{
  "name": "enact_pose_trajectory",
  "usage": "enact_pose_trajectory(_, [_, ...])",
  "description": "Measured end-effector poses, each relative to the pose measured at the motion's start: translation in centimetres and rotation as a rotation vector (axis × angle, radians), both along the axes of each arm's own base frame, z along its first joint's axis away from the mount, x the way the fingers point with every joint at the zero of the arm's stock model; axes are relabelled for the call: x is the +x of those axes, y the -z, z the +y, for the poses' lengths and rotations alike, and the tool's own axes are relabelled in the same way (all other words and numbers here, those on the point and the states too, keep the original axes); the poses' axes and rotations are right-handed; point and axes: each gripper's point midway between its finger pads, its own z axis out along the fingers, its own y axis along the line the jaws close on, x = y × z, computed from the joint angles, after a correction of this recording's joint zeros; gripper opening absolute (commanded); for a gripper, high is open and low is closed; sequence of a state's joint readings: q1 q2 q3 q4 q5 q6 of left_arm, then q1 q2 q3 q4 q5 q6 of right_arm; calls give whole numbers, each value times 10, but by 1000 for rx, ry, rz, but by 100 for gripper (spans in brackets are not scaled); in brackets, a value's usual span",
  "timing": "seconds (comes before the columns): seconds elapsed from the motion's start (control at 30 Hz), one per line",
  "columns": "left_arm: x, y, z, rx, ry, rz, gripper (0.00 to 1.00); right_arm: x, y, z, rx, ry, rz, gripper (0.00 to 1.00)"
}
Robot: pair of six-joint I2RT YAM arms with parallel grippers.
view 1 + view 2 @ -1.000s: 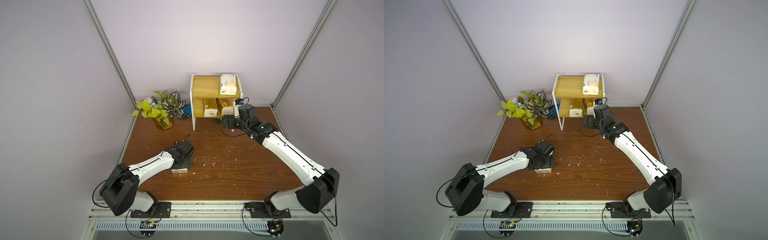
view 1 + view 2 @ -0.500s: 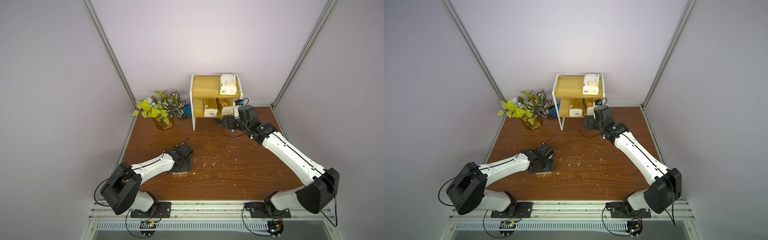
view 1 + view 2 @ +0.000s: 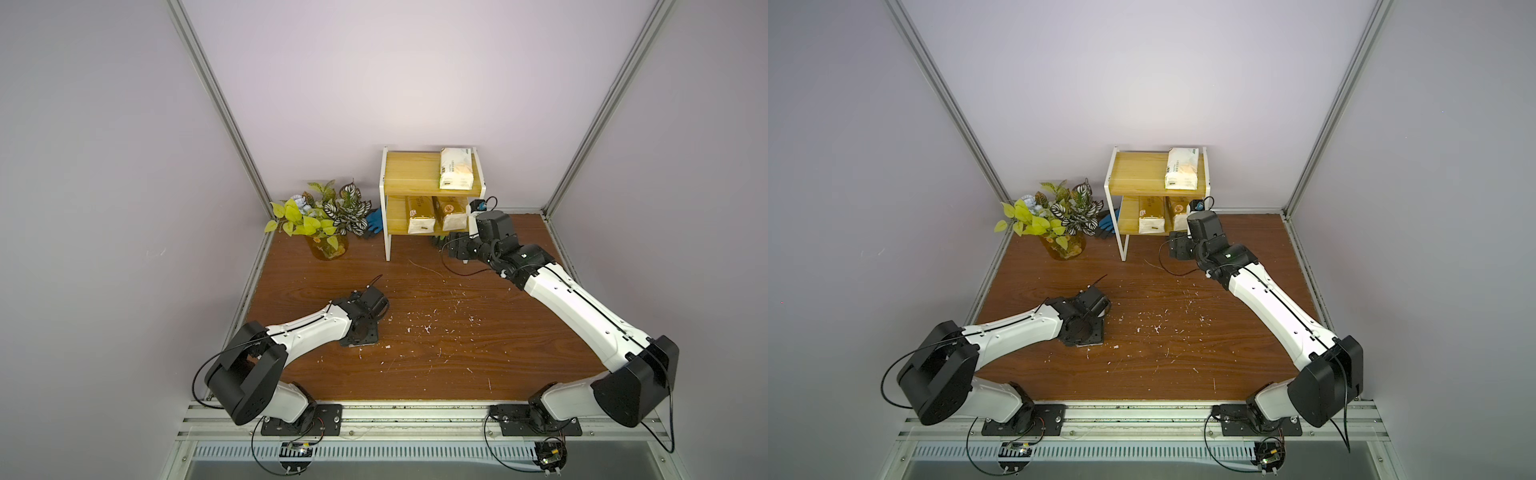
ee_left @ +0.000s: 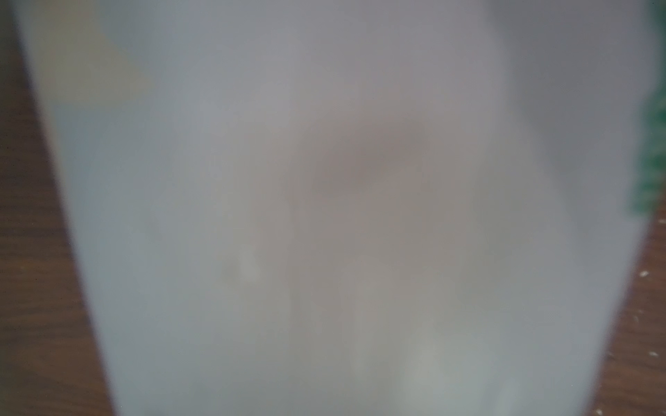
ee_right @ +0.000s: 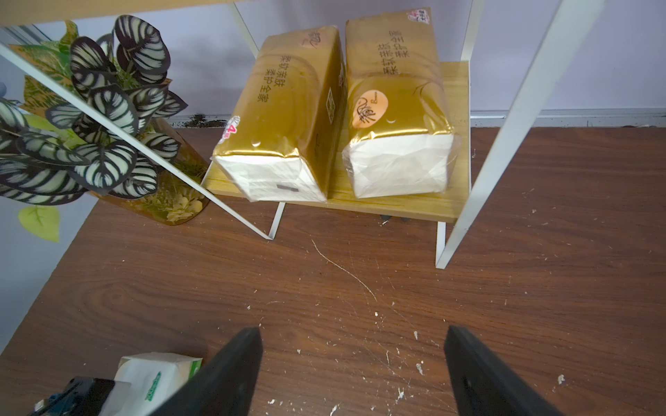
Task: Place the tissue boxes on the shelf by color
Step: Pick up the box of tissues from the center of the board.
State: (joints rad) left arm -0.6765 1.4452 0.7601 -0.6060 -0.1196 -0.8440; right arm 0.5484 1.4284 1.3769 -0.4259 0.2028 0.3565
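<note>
As I cannot tell if my left hand (image 3: 361,332) grips the soft white pack (image 4: 324,216) beneath it, lifting risks a slip.

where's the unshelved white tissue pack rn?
The white pack lies on the table under the left gripper, robot's left side, away from the shelf; both top views mostly hide it.

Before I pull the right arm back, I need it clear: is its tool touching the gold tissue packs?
Apart. The right wrist view shows the open right tool short of the gold tissue packs, bare table between them.
</note>
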Motion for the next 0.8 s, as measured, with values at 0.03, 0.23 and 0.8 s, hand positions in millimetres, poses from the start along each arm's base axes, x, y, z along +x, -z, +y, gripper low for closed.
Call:
enact_pose_trajectory(0.03, [0, -2, 0, 3, 4, 3, 59, 0, 0, 0, 1, 1, -1, 87])
enact_pose_trajectory(0.23, [22, -34, -16, -18, 40, -51, 58, 1, -2, 1, 9, 2, -9, 87])
enact_pose_trajectory(0.8, [100, -224, -78, -156, 204, -498, 66, 7, -13, 4, 43, 6, -52, 87])
